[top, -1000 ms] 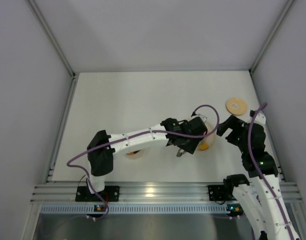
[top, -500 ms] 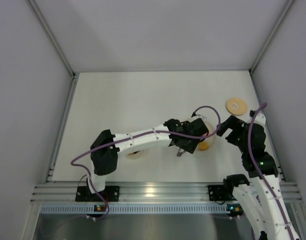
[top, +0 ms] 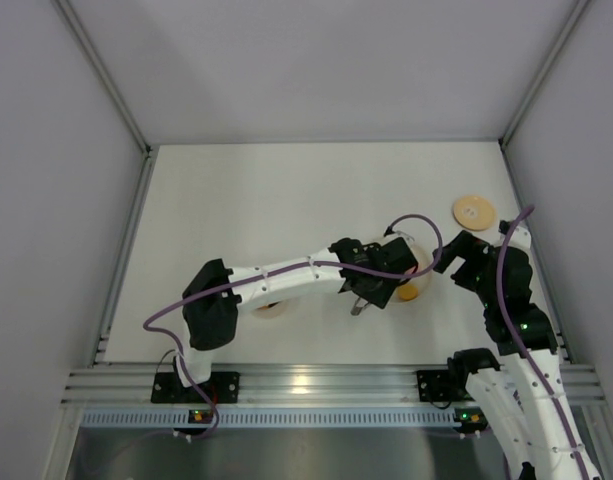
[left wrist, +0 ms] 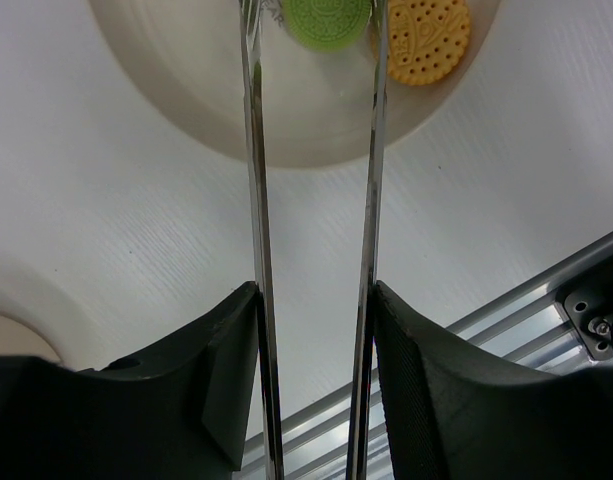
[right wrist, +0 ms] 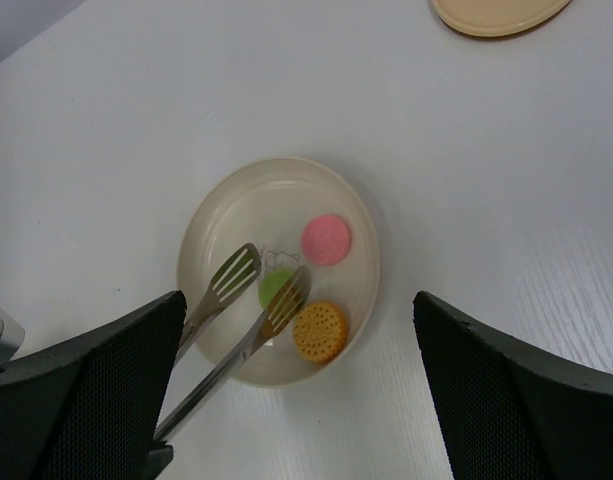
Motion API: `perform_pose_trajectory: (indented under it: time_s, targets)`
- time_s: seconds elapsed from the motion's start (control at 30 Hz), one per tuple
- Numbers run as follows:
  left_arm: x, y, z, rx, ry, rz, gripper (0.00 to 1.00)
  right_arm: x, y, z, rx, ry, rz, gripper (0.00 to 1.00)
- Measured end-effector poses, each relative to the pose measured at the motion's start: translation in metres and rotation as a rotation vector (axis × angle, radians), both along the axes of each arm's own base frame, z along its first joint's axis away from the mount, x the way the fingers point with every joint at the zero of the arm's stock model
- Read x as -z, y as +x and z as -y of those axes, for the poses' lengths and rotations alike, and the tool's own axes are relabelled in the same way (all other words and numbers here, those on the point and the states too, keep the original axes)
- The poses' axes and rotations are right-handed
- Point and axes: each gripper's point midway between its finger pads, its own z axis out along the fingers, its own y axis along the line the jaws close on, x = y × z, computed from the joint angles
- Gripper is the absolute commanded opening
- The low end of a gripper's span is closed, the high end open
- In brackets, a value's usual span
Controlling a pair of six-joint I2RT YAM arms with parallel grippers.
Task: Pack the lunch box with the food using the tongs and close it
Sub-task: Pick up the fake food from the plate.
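White tabletop, grey walls.

Top view: wooden lid (top: 473,211) lies far right. It is well apart from a round container (top: 270,307) half hidden under the left arm, which is judged to be the lunch box and is open. The tongs (top: 358,306) show only their hinge end. Their long axis runs from near-left to far-right. The right gripper (top: 454,252) hovers beside them, holding nothing.

Left wrist view: the left gripper (left wrist: 316,300) presses on the outer sides of both tongs arms. The arms run straight up the frame and are spread. The tips reach over the plate (left wrist: 316,110) and straddle a green piece (left wrist: 328,20), with an orange biscuit (left wrist: 422,40) just beside it.

Right wrist view: the right jaws are spread wide. The tongs point from lower left to upper right, and a pink piece (right wrist: 326,239) lies near them.

Step judged: picking up the green piece. Next, the tongs need squeezing shut on it, then a lift and a carry left to the container.
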Motion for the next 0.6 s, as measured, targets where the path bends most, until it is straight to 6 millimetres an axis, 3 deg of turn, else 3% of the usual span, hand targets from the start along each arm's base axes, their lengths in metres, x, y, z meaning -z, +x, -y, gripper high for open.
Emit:
perform_pose_trajectory:
  time_s: [0.6]
  targets:
    - [-0.001,0.0,-0.011,-0.006,0.038,0.007,0.39,0.0,0.0,-0.001,-0.005,0.004,-0.001,0.95]
